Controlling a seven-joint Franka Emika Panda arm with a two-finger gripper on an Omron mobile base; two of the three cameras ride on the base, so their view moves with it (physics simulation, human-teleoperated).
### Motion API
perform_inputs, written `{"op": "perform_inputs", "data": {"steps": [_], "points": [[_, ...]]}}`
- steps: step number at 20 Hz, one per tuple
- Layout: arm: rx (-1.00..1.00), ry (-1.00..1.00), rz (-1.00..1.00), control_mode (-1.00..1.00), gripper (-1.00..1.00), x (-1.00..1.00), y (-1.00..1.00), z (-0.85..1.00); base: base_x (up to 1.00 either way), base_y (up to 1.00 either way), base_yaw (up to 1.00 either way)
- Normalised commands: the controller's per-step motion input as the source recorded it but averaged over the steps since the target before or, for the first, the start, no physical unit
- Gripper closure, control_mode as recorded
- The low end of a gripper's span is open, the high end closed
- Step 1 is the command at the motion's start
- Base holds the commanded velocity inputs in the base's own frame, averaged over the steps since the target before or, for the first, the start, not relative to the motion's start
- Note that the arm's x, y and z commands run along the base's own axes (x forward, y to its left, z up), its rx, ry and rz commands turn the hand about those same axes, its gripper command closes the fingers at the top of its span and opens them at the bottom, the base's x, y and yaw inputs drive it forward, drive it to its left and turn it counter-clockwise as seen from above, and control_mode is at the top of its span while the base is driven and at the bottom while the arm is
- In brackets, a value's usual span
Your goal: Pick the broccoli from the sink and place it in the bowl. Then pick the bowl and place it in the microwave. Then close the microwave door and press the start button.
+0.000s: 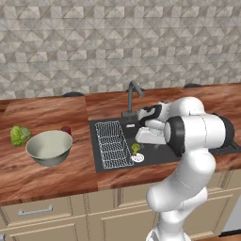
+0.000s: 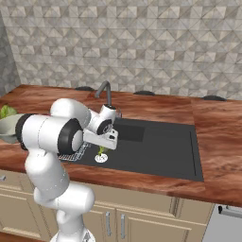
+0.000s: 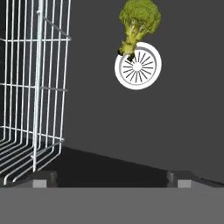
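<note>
A pale-green leafy ball (image 1: pixel 20 135) lay on the wooden counter (image 1: pixel 52 117) at the far left, just beside the wide round dish there, and its top edge peeked in at the left border of the right base view (image 2: pixel 5 111). A small dark red thing (image 1: pixel 66 130), too small to identify, stood on the counter close behind that dish. A tiled backsplash (image 1: pixel 94 42) of grey and beige triangles rose behind the counter. Beige cabinet drawers and doors (image 1: pixel 42 212) with metal handles ran below the counter's front edge.
</note>
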Motion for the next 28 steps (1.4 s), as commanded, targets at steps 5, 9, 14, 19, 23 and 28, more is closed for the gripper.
{"op": "perform_inputs", "data": {"steps": [5, 9, 14, 19, 23, 28], "points": [[0.02, 0.0, -0.03, -1.0, -1.0, 0.38, 0.0, -0.02, 0.0, 0.0, 0.0], [0.0, 0.0, -0.04, -1.0, -1.0, 0.34, 0.0, -0.12, 0.0, 0.0, 0.0], [0.01, -0.01, -0.04, -1.0, -1.0, 0.24, 0.0, -0.36, 0.0, 0.0, 0.0], [0.03, -0.04, -0.03, -1.0, -1.0, 0.21, 0.0, -0.36, 0.0, 0.0, 0.0], [0.02, -0.04, -0.03, -1.0, -1.0, 0.25, 0.0, -0.29, 0.0, 0.0, 0.0], [0.02, -0.03, -0.03, -1.0, -1.0, 0.26, 0.0, -0.26, 0.0, 0.0, 0.0]]}}
